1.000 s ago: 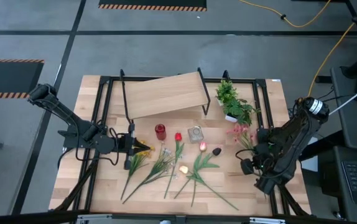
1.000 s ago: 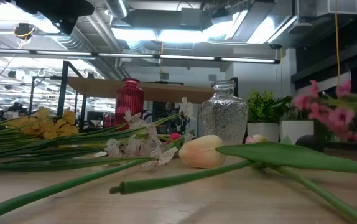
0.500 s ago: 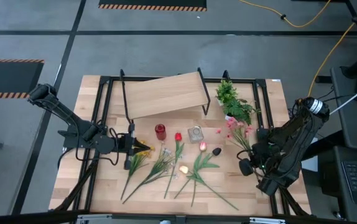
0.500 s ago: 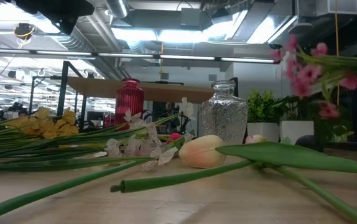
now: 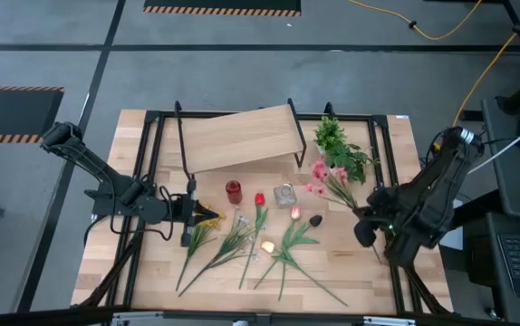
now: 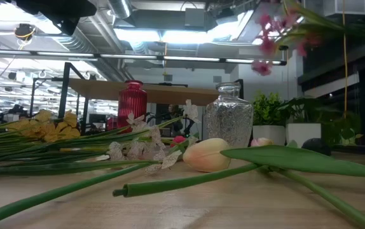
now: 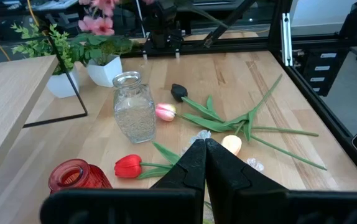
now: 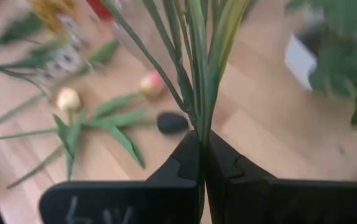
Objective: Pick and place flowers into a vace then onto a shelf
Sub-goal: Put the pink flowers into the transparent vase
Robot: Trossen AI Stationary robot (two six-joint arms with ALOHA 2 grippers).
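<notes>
My right gripper (image 5: 361, 220) is shut on a pink flower (image 5: 321, 174) and holds it in the air over the table's right part, its heads (image 6: 268, 30) near the potted plant. A red vase (image 5: 234, 191) and a clear glass vase (image 5: 284, 194) stand in front of the light-wood shelf (image 5: 237, 138). Red (image 5: 260, 199), pink (image 5: 294, 213), dark maroon (image 5: 315, 220), cream (image 5: 266, 246), white (image 5: 240, 228) and yellow (image 5: 208, 217) flowers lie on the table. My left gripper (image 7: 204, 144) is shut beside the yellow heads, and I see nothing between its fingers. My right gripper pinches the pink flower's bundle of green stems (image 8: 198, 118) between its two fingers, well below the heads. The fingers slant downward from the table's right side. The stems run out past the fingertips. The flower is lifted clear, tilted, its heads toward the glass vase.
A bushy green plant in a white pot (image 5: 340, 149) stands at the far right, close to the raised pink heads. Black frame rails (image 5: 151, 163) run along the table's sides. Long green stems (image 5: 287, 263) cover the near middle of the table.
My right gripper has risen and moved a little toward the table's left, rolling its wrist and staying shut on the pink flower. The flower has swung up off the table, and its heads have moved up and left toward the glass vase.
</notes>
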